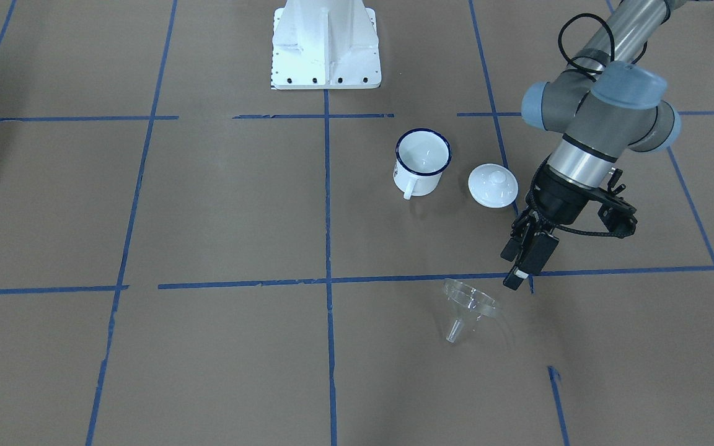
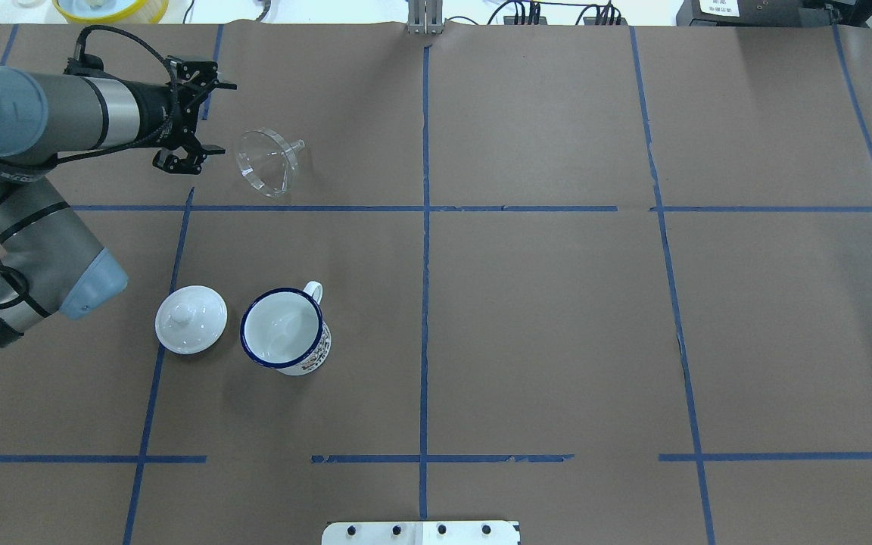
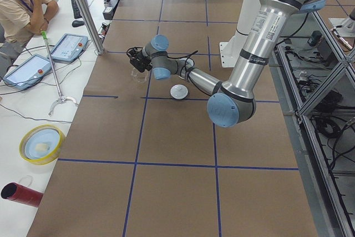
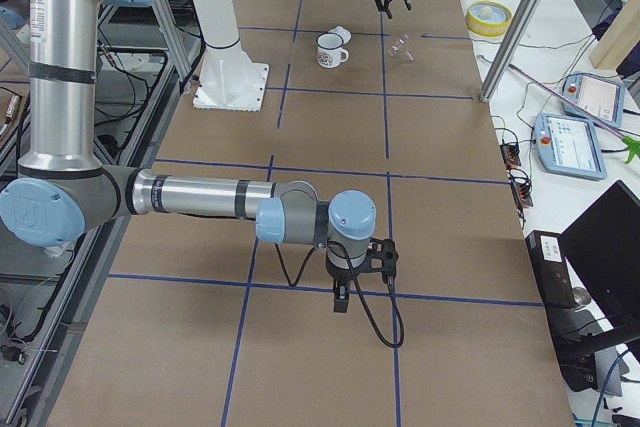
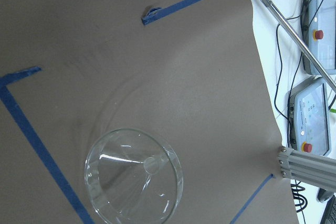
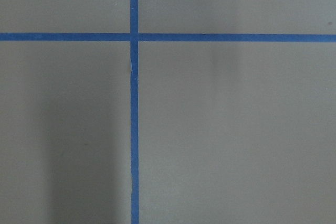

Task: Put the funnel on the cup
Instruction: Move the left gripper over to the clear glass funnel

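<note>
The funnel (image 1: 468, 301) lies on its side near your left gripper (image 1: 518, 272), whose jaws stand wide apart and empty. The cup (image 1: 422, 162) is well apart. I judge the funnel to be light, stiff, slippery plastic, so pinch across its rim, gently.

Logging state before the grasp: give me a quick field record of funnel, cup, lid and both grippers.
funnel: lying on its side on the table, spout pointing away from the left gripper, not held
cup: upright, empty, well apart from the funnel
lid: knob up, next to the cup on the robot's left, small gap between them
left gripper: open, beside the funnel's rim, not touching
right gripper: far from all the objects; open
task status: funnel not yet on cup
</note>
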`<state>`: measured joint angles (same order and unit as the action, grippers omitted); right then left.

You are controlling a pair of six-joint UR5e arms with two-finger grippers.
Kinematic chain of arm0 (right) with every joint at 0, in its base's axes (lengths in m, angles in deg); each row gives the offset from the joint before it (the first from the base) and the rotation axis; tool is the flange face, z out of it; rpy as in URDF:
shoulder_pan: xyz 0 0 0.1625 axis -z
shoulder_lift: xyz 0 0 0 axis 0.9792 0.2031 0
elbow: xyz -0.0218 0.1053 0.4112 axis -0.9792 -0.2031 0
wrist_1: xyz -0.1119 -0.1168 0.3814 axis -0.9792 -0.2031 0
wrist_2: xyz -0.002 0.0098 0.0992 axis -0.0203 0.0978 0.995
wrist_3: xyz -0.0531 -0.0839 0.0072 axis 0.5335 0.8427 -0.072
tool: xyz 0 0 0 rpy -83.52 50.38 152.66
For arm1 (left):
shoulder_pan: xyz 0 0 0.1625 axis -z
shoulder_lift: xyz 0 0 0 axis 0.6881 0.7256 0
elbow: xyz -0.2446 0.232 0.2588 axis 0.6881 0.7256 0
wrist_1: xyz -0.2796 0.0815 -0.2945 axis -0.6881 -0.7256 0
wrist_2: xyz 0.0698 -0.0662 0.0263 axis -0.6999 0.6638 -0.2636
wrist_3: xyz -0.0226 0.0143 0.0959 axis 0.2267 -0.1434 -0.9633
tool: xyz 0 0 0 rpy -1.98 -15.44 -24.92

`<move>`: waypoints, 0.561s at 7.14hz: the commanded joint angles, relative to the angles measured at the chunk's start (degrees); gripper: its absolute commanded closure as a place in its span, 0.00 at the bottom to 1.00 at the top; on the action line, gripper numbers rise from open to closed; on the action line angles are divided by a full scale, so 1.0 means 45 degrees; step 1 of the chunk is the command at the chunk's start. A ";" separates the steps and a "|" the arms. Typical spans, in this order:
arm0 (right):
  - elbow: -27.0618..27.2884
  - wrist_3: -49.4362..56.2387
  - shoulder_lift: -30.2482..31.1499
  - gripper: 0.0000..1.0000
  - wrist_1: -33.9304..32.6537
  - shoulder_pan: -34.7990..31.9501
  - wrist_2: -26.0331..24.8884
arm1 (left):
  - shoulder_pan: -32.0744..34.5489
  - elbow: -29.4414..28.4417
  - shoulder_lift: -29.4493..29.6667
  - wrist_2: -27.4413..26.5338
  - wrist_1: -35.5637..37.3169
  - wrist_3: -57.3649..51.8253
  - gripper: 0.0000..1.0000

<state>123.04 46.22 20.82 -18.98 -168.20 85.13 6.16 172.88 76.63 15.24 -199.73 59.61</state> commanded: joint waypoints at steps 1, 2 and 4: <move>0.0012 0.0000 0.0000 0.00 0.0000 0.0000 0.0000 | -0.0170 -0.0763 0.0470 -0.0788 -0.0498 0.0747 0.00; -0.0007 0.0000 0.0000 0.00 0.0000 0.0000 0.0000 | -0.0364 -0.1328 0.0569 -0.1235 -0.1313 0.0827 0.01; 0.0012 0.0000 0.0000 0.00 0.0000 0.0000 0.0000 | -0.0676 -0.1837 0.0589 -0.1376 -0.1457 0.0867 0.06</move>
<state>123.06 46.22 20.81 -18.98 -168.20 85.13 4.12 166.48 78.97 9.55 -205.58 63.34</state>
